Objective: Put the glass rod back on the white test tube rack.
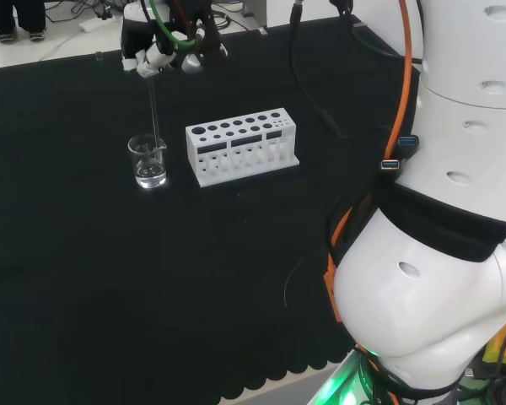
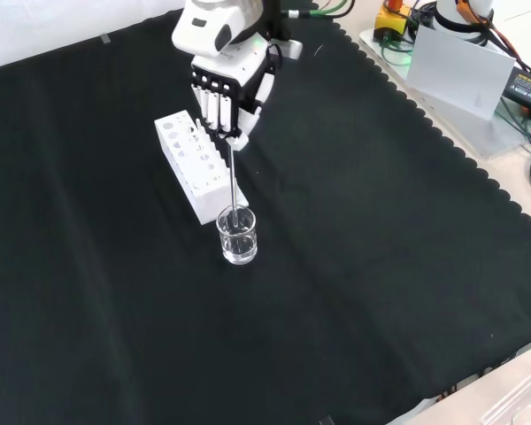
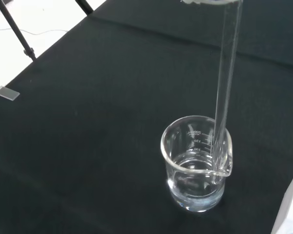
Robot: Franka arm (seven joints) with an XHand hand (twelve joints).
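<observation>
The hand [image 1: 162,49] [image 2: 227,97] hangs above the cloth, its fingers curled round the top of a clear glass rod [image 1: 153,110] [image 2: 234,177] [image 3: 225,83]. The rod hangs nearly upright, and its lower end dips into a small glass beaker [image 1: 148,162] [image 2: 237,235] [image 3: 196,165] that holds a little clear liquid. A white test tube rack [image 1: 242,146] [image 2: 195,164] with rows of round holes stands right beside the beaker, to its right in the head view.
Black cloth [image 1: 110,278] covers the bench around the beaker and rack. The arm's big white links [image 1: 443,219] stand at the right of the head view. Cables [image 1: 312,93] trail over the cloth behind the rack.
</observation>
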